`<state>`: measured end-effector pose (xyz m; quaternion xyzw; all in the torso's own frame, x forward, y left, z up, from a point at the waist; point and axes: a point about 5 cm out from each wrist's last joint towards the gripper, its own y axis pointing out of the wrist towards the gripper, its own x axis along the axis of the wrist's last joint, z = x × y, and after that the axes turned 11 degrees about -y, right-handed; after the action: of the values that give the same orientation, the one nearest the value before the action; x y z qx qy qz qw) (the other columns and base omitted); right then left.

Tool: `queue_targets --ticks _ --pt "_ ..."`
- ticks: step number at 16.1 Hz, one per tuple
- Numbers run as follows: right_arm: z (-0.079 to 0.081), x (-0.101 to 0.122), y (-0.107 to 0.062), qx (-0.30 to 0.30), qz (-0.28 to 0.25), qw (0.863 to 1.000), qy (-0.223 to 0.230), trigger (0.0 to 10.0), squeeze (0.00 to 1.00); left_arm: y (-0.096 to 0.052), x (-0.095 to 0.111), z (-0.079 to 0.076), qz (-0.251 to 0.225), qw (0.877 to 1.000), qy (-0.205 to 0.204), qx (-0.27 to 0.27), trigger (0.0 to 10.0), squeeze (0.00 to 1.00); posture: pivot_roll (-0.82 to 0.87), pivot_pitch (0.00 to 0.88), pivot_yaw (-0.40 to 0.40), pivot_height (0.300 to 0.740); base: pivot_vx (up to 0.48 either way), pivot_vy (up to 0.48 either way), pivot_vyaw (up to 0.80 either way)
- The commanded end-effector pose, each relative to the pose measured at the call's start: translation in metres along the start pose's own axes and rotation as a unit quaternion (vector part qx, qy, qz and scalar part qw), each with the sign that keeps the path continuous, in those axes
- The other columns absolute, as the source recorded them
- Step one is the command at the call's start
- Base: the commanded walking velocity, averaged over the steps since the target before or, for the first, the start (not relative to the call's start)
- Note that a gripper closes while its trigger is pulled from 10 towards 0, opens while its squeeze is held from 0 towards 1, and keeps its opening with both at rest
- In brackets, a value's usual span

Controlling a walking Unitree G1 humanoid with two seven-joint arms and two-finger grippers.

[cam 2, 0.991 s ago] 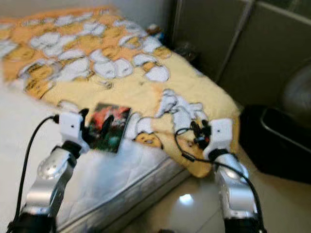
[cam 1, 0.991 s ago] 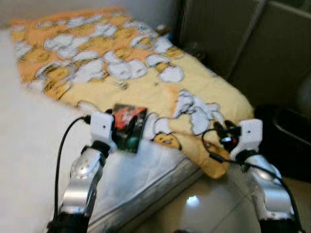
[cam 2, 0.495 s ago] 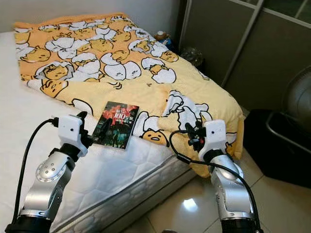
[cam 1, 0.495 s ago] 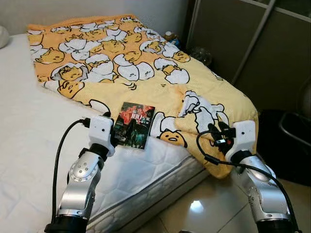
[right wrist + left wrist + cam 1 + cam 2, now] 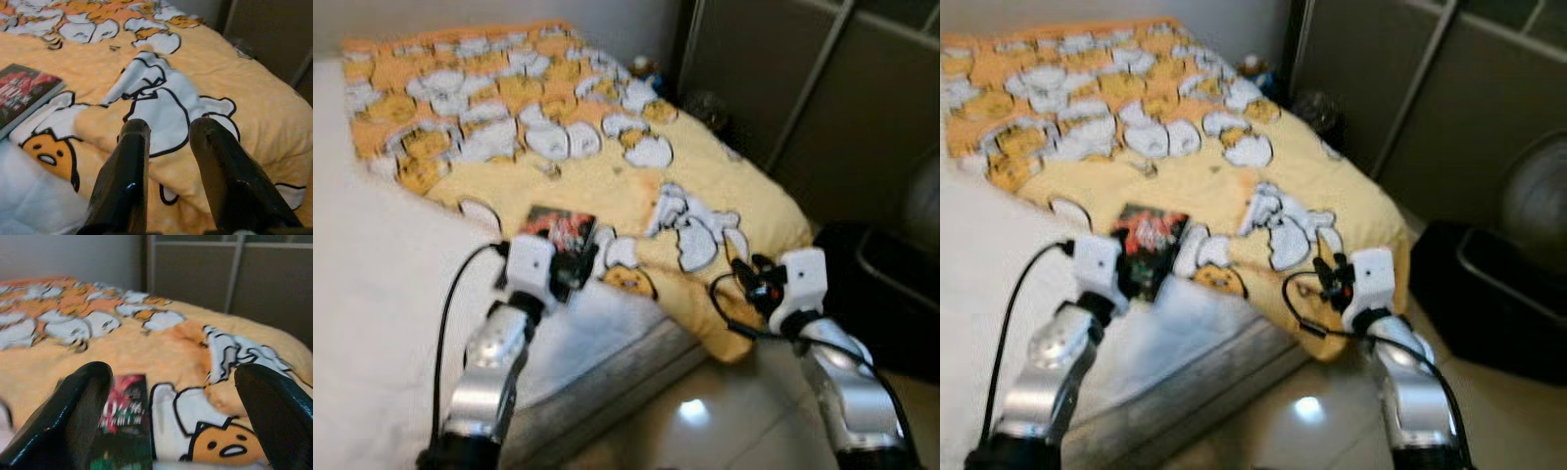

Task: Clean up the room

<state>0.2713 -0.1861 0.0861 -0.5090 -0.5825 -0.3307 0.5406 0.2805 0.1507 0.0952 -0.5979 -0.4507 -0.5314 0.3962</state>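
Observation:
A dark book [image 5: 560, 227] with a red and green cover lies flat on the bed, at the near edge of a yellow blanket [image 5: 607, 166] printed with white egg cartoons. My left gripper [image 5: 573, 266] hovers at the book's near end, open wide. In the left wrist view the book [image 5: 124, 416] lies just ahead, by one finger [image 5: 73, 416]. My right gripper [image 5: 751, 284] hangs over the blanket's corner at the bed's foot. Its fingers [image 5: 132, 161] stand a little apart with nothing between them, and the book [image 5: 24, 90] lies off to the side.
The white mattress [image 5: 372, 274] is bare on my left. Dark sliding wardrobe doors [image 5: 822, 88] stand behind the bed's foot. A black bin [image 5: 891, 284] and a fan [image 5: 1533, 196] stand on the glossy tiled floor [image 5: 705, 421] at the right.
The head views have shifted and gone blurred, so the camera moved. My left gripper now sits at the book's near end instead of beside its left edge. The right arm keeps its pose.

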Motion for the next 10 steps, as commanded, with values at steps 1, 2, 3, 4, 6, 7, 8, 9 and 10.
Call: queue_targets --ticks 1,2,3,4,6,7,8,9,10 --pt "-0.0031 0.0019 -0.0006 -0.001 0.0 1.0 0.003 10.0 0.0 -0.0003 -0.0002 0.0033 -0.001 1.0 -0.01 0.013 10.0 0.0 -0.03 0.0 -0.045 0.74 0.0 0.0 0.0" --pt "-0.0031 0.0023 -0.0006 0.001 0.0 1.0 0.003 10.0 0.0 -0.0005 -0.0004 0.0039 0.003 1.0 -0.004 0.014 10.0 0.0 -0.03 0.0 -0.047 0.74 0.0 0.0 0.0" --pt "-0.0023 0.0025 -0.0003 0.007 0.001 1.0 0.002 10.0 0.0 0.0003 -0.0011 0.0076 0.008 1.0 0.013 0.025 10.0 0.0 -0.03 0.0 -0.049 0.74 0.0 0.0 0.0" --pt "-0.0018 0.0024 -0.0003 0.01 0.002 1.0 0.002 10.0 0.0 0.0007 0.0006 0.009 -0.003 0.999 0.017 0.029 10.0 0.0 -0.03 0.0 -0.048 0.74 0.0 0.0 0.0" --pt "-0.002 0.0017 -0.0007 0.009 0.004 1.0 0.005 10.0 0.0 0.001 0.0015 0.0108 -0.007 0.999 0.01 0.032 10.0 0.0 -0.03 0.0 -0.048 0.74 0.0 0.0 0.0" --pt "-0.0023 0.0012 -0.0009 0.009 0.005 1.0 0.004 10.0 0.0 0.0014 0.002 0.0104 -0.007 0.999 0.013 0.03 10.0 0.0 -0.03 0.0 -0.046 0.74 0.0 0.0 0.0" --pt "-0.0024 0.0008 -0.001 0.008 0.006 1.0 0.006 10.0 0.0 0.0017 0.0022 0.0101 -0.007 1.0 0.012 0.027 10.0 0.0 -0.03 0.0 -0.044 0.74 0.247 0.0 0.0" --pt "-0.0027 0.0005 -0.0011 0.006 0.008 1.0 0.007 10.0 0.0 0.0025 0.0028 0.0097 -0.007 1.0 0.012 0.024 10.0 0.0 -0.03 0.0 -0.043 0.74 0.326 0.0 0.0" --pt "-0.0029 0.0 -0.0012 0.004 0.009 1.0 0.007 10.0 0.0 0.0036 0.0032 0.0098 -0.008 1.0 0.011 0.023 10.0 0.0 -0.04 0.0 -0.039 0.74 0.368 0.0 0.0"
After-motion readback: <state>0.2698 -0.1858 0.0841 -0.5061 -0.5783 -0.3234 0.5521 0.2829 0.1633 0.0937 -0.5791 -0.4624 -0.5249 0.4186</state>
